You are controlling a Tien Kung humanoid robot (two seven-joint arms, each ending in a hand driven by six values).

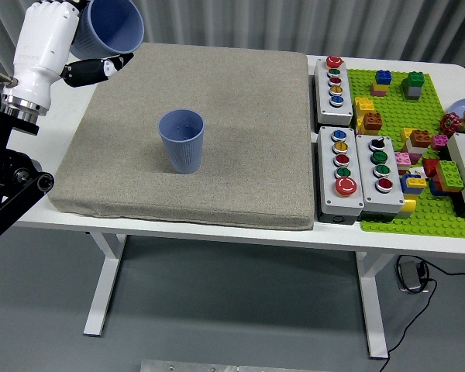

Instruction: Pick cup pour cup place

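Beige mat [240,132]: cup [182,141]; no legible labels.

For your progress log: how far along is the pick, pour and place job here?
Picked: the left hand grips one blue cup, raised and tilted near the mat's far left corner. The second cup stands upright mid-mat. Whether pouring happened cannot be told. Placing the held cup remains.
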